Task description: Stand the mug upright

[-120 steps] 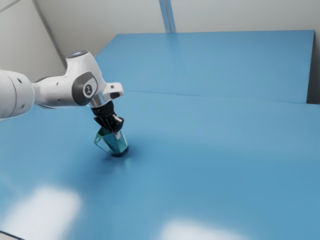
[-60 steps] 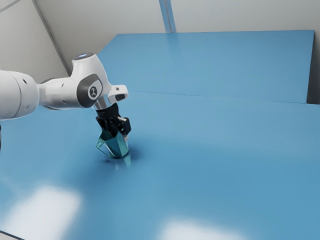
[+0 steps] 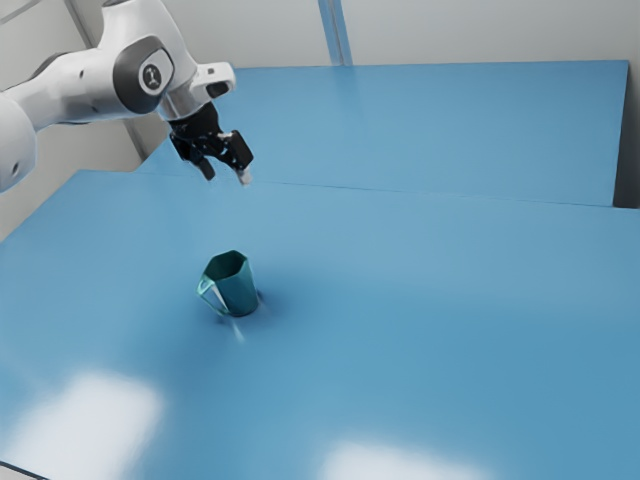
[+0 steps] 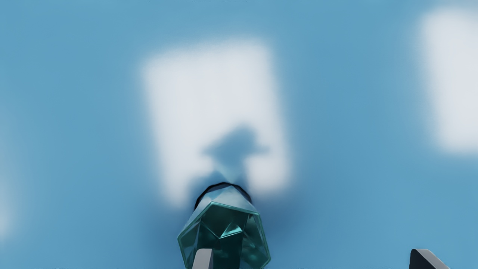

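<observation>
A glossy blue table (image 3: 420,370) fills most of the exterior view, with white glare (image 3: 85,430) at the near edge on the exterior view's left and another bright patch (image 3: 395,462) near the middle.

Beyond the glare, left of the exterior view's centre, the teal mug (image 3: 237,291) stands upright on its base, its faceted mouth facing up. Its handle (image 3: 211,294) points toward the exterior view's left and a little nearer.

Farther up in that view, the black gripper (image 3: 227,175) hangs well clear above the tabletop, fingers spread wide with nothing between them. In the wrist view one fingertip (image 4: 203,258) overlaps the mug's outline, yet the exterior view has the two well apart.

Past a thin seam (image 3: 400,191) lies the far blue section (image 3: 420,130), then a pale wall (image 3: 480,30).

The mug lies as the task wants it, so I judge that no righting step is called for: the next move need only leave it alone, the arm clear of rim and handle.
</observation>
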